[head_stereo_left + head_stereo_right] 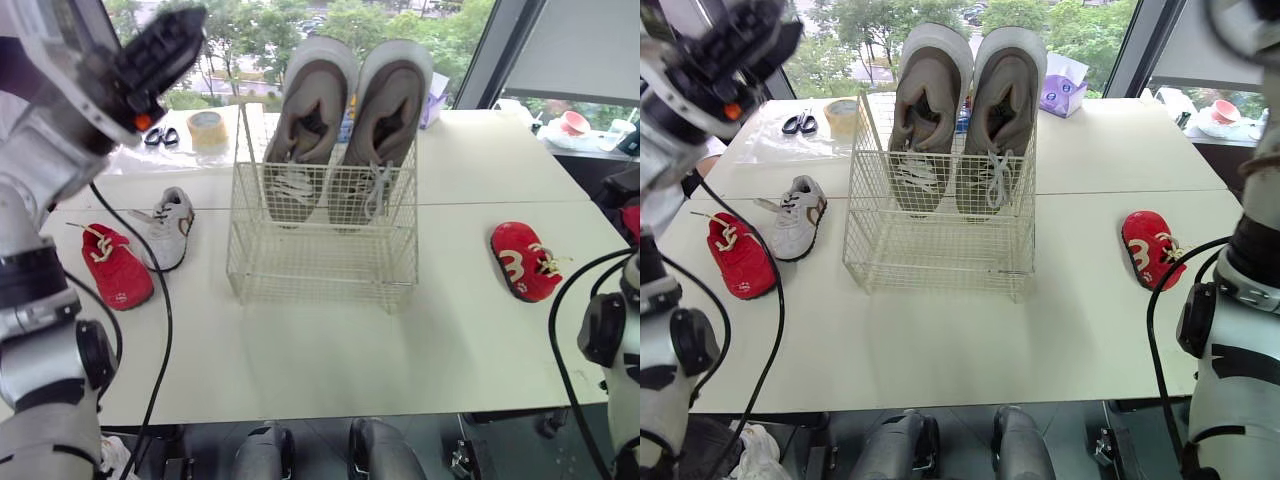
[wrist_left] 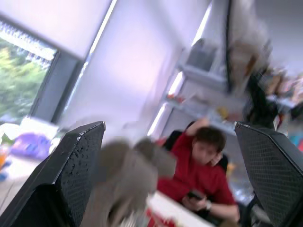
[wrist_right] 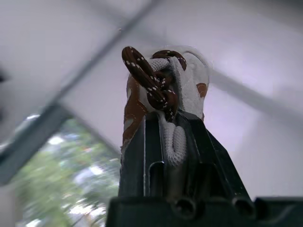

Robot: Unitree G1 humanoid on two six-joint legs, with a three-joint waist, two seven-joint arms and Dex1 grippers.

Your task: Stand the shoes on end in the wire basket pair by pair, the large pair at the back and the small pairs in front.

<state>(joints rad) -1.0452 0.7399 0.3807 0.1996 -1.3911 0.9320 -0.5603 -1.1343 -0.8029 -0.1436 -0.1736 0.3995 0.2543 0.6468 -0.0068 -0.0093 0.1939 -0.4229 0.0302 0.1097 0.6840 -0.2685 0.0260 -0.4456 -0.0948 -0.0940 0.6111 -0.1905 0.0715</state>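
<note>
Head view: on the white counter the wire basket holds the large grey pair on end, heels up, against its back wall. A red small shoe and a white-grey shoe lie just beside each other left of the basket. Another red shoe lies to its right.

Left wrist view: the left tool is spread wide.

Right wrist view: the right tool pinches a white-and-brown small shoe, whose speckled brown lace is looped above the fingers.

Bright daylight enters through the window beyond the table.
</note>
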